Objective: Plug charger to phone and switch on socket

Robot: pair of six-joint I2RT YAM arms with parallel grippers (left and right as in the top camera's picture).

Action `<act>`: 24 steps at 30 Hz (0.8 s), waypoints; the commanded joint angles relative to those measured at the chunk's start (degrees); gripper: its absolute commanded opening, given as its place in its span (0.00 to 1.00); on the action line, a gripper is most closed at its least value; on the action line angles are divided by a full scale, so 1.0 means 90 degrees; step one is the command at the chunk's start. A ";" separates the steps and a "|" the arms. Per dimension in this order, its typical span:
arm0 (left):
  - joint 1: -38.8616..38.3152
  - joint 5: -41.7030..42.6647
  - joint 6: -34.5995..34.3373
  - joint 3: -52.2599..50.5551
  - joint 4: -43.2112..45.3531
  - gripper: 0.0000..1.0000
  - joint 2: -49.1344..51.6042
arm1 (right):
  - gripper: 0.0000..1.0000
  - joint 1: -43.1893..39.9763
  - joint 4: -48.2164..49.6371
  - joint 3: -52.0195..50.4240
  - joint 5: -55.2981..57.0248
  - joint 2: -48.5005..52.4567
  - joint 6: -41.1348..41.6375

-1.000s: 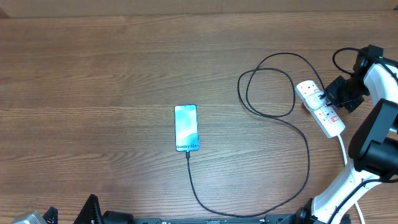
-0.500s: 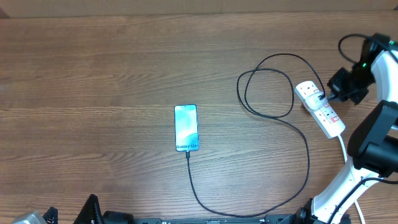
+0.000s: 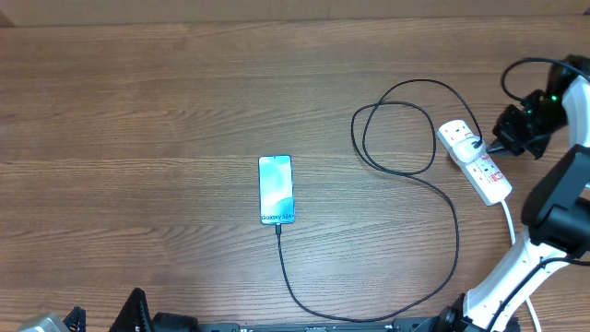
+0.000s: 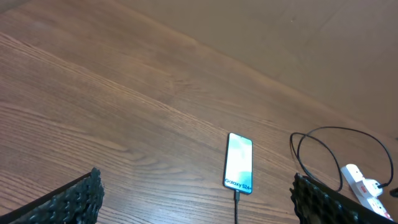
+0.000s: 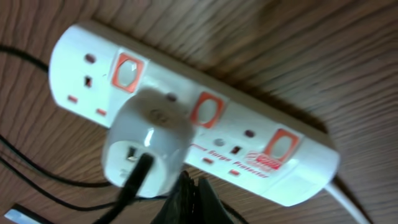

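From my remote seat, the phone (image 3: 276, 189) lies flat and screen up around the middle of the bench, its long side pointing from the far edge to the near edge and the "Galaxy S24+" text at the near end. The charger (image 3: 458, 231) has its small connector tip (image 3: 277, 227) at that near end of the phone, and it looks seated in the port. From there the black cable runs towards the near edge, sweeps along it to the right, climbs back up and makes two loose overlapping loops before it reaches the socket (image 3: 475, 161). The socket lies slanted close to the right edge, with its white cord (image 3: 509, 221) trailing towards the near right corner. In the right wrist view a white adapter (image 5: 146, 146) sits in the socket's middle outlet with the black lead running into it, and three red switches (image 5: 205, 109) show along the strip; I cannot tell how they are set. The right gripper (image 3: 505, 140) hangs just beside the socket on its right-edge side, its dark fingertips (image 5: 186, 193) pinched together on nothing. The left gripper (image 4: 199, 208) is parked high by the near left corner, fingers spread wide and released, looking across the wood at the phone.
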 commanded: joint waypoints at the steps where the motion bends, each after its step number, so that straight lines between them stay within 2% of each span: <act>1: 0.0046 -0.0083 -0.0080 -0.0022 0.0005 1.00 -0.0073 | 0.04 -0.0357 0.0163 -0.0027 -0.0126 0.0022 -0.0155; 5: 0.0046 -0.0083 -0.0080 -0.0022 0.0005 1.00 -0.0073 | 0.04 -0.0459 0.0238 -0.0046 -0.0845 0.0061 -0.0515; 15: 0.0046 -0.0083 -0.0080 -0.0022 0.0005 1.00 -0.0073 | 0.04 -0.0301 0.0202 -0.0049 -0.0765 0.0629 -0.0508; 24: 0.0046 -0.0083 -0.0080 -0.0022 0.0005 1.00 -0.0073 | 0.04 -0.0301 0.0257 -0.0049 -0.0750 0.0644 -0.0474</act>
